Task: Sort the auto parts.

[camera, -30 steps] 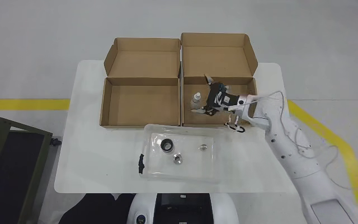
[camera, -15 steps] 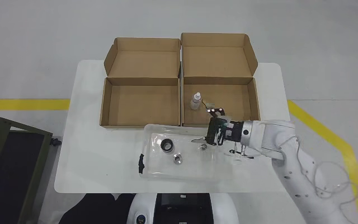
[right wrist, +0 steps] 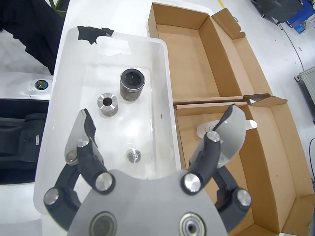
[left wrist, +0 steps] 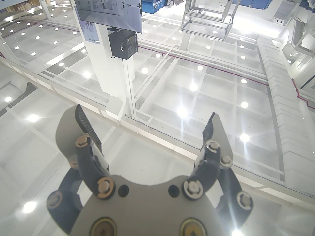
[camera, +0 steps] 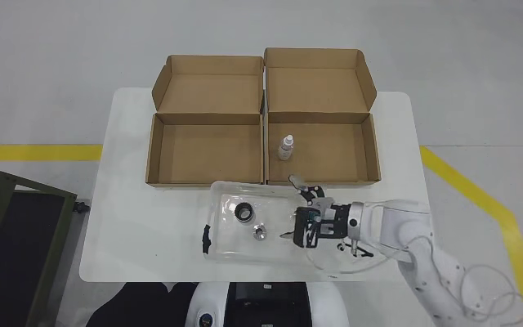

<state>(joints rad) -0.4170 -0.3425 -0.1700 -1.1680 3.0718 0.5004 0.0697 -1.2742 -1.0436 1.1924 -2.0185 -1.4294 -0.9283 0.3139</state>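
Right gripper (right wrist: 159, 111): spread wide and holding nothing. It hangs above the right half of the tray (camera: 237, 186), with one finger over the tray floor and the other out past the back rim.
Left gripper (left wrist: 146, 114): released and empty, pointing up at the ceiling, away from the work.
Tray: sits at the middle of the worktop's (camera: 131, 204) front edge and holds three metal parts.
Small silver cap (right wrist: 133, 155): lies in the right half of the tray, just below the right gripper.
Silver bushing (right wrist: 107, 101): stands toward the tray's front edge, near its middle.
Dark cylinder (right wrist: 131, 84): stands upright just beside the bushing, nearer the left end.
Boxes: the left box (camera: 204, 151) and the right box (camera: 335, 147) are side by side along the back edge. A small bottle (camera: 285, 147) lies in the right box by its left wall.
Step in hand: probably picking the cap.
Doing it well: bring both fingers inside the rim, centre them on the cap and descend straight. The cap is low and the floor looks slick, so close near the floor. Lift above the rim before crossing to a box.
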